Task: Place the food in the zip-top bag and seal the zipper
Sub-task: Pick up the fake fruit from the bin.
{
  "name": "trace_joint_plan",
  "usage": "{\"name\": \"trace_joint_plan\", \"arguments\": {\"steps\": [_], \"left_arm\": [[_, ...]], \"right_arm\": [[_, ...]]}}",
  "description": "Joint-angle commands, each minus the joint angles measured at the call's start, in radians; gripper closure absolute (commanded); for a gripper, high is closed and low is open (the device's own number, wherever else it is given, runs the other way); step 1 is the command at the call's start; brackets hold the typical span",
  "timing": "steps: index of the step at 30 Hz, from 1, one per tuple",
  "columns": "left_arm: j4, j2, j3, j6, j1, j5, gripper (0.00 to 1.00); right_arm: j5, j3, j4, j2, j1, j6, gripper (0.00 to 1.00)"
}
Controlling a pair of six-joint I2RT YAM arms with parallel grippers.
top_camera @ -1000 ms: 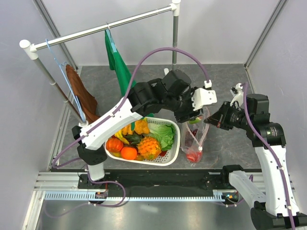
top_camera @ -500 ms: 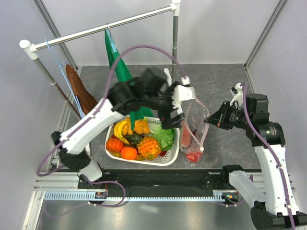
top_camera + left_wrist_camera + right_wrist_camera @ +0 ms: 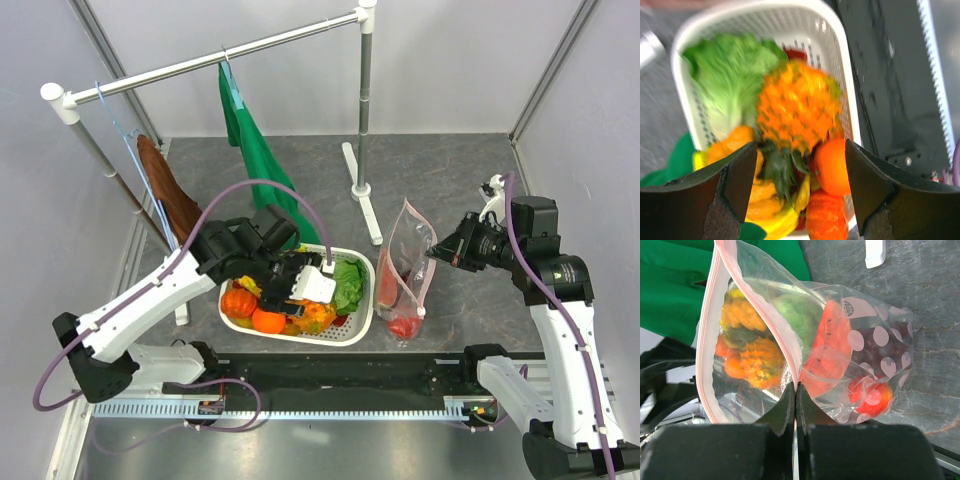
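Seen from the left wrist, the pineapple (image 3: 797,107) sits centred between the left fingers (image 3: 732,195), which are spread and empty. Its long axis runs 12 to 6, leaves at 6. The right fingers (image 3: 782,412) are clenched on the mouth of the zip-top bag (image 3: 840,340), which stands at 3 o'clock of the basket (image 3: 362,300).

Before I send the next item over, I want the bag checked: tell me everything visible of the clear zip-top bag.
The clear crinkly plastic zip-top bag, printed with white dots, stands upright on the grey table beside the white perforated basket. Its pale pink zipper strip rims the mouth, which gapes open, unsealed. The right end effector is shut on one mouth edge, holding it up. Inside, near the bottom, lie a red slice-shaped toy and a small red round one.
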Motion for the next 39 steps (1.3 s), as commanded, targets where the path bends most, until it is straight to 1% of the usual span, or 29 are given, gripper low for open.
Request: {"name": "trace_joint_plan", "arguments": {"steps": [1, 2, 3, 5, 8, 9, 11, 12, 13, 15, 23, 31, 39], "left_arm": [[-0.015, -0.048, -0.118, 0.208, 0.052, -0.103, 0.25], [-0.009, -0.052, -0.135, 0.252, 0.080, -0.112, 0.27], [-0.001, -0.059, -0.145, 0.268, 0.094, -0.109, 0.29], [0.020, -0.057, -0.162, 0.273, 0.109, -0.097, 0.29], [0.075, -0.040, -0.187, 0.251, 0.109, -0.076, 0.20], [0.097, -0.033, -0.192, 0.237, 0.109, -0.062, 0.15], [0.137, -0.025, -0.207, 0.236, 0.109, -0.033, 0.11], [0.154, -0.025, -0.213, 0.237, 0.108, -0.002, 0.03], [0.166, -0.022, -0.225, 0.243, 0.108, 0.010, 0.00], [0.203, -0.017, -0.238, 0.251, 0.108, 0.035, 0.00], [0.214, 0.052, -0.254, 0.322, 0.097, 0.127, 0.00], [0.214, 0.090, -0.317, 0.365, 0.071, 0.105, 0.00], [0.246, 0.151, -0.328, 0.342, 0.043, 0.087, 0.00]], "right_arm": [[0.015, -0.006, 0.013, -0.003, -0.003, -0.011, 1.00], [0.014, -0.005, 0.011, -0.003, -0.002, -0.011, 1.00], [0.015, -0.005, 0.013, -0.005, -0.002, -0.011, 1.00], [0.014, -0.008, 0.013, -0.003, -0.002, -0.012, 1.00], [0.014, -0.006, 0.013, -0.003, -0.003, -0.012, 1.00], [0.012, -0.005, 0.013, -0.003, -0.003, -0.012, 1.00], [0.014, 0.000, 0.011, -0.005, -0.003, -0.014, 1.00], [0.012, -0.002, 0.010, -0.005, -0.002, -0.012, 1.00], [0.014, -0.002, 0.010, -0.005, -0.002, -0.014, 1.00], [0.014, 0.000, 0.007, -0.006, -0.003, -0.017, 1.00], [0.009, -0.002, 0.011, 0.006, -0.002, -0.015, 1.00], [0.006, 0.003, 0.011, 0.015, -0.002, -0.017, 1.00], [0.000, -0.006, 0.019, 0.015, -0.002, -0.014, 1.00]]}}
